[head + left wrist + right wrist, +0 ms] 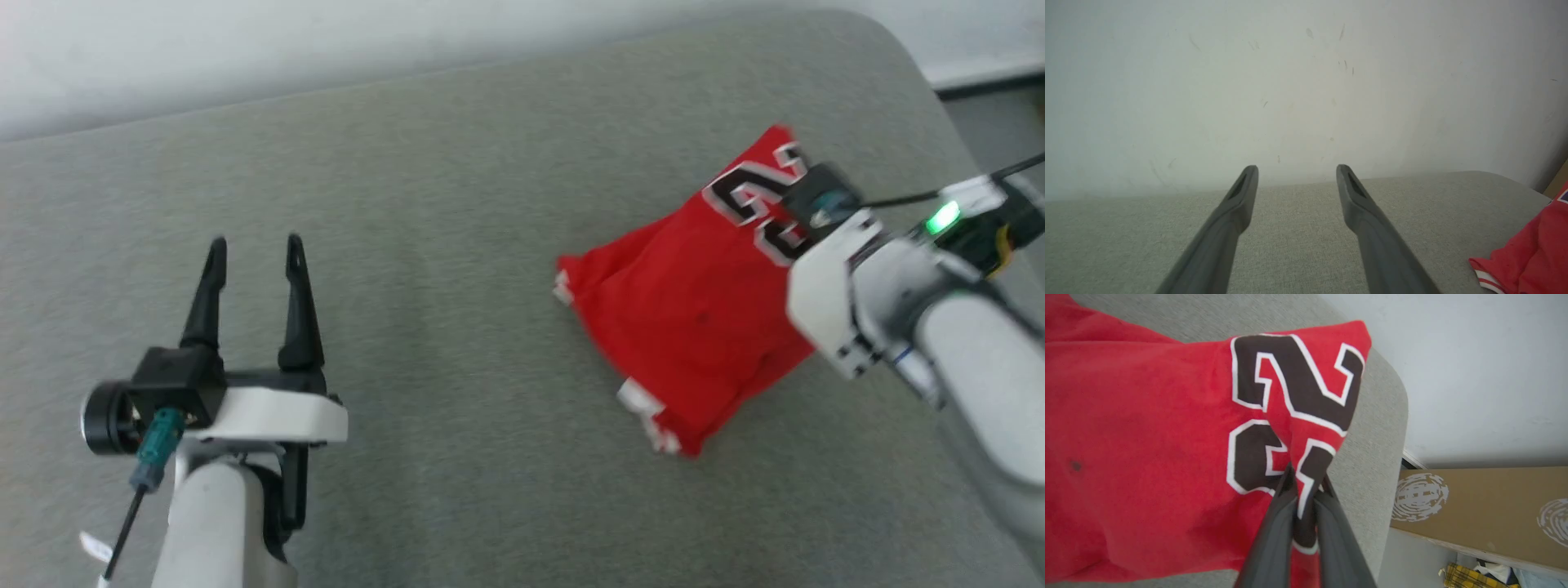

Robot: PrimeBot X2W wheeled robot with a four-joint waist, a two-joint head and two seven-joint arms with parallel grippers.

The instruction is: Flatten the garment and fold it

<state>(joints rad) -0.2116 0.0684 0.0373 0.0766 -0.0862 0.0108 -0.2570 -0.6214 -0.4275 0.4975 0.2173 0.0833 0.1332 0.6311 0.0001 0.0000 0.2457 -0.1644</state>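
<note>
A brown cardboard box (1478, 502) printed with white swirls stands beside the desk's rounded corner, on the right in the right wrist view, with yellow plaid cloth (1461, 575) and other clutter below it. The garment lies between the two arms on the desk.

The desk (449, 204) is covered in plain grey woven cloth and backs onto a scuffed white wall (1290, 81).

The garment (694, 310), a red jersey, lies bunched in a rough heap on the right part of the desk, striped red-and-white trim showing at its near and left edges and the black, white-outlined number 23 (1294, 388) facing up near the far corner.

The left hand (255, 243) hovers over bare cloth well apart from the jersey, fingers spread and touching nothing. The right hand (1306, 486) has its fingers pressed together on a fold of the jersey at the number, the cloth puckered up between them.
</note>
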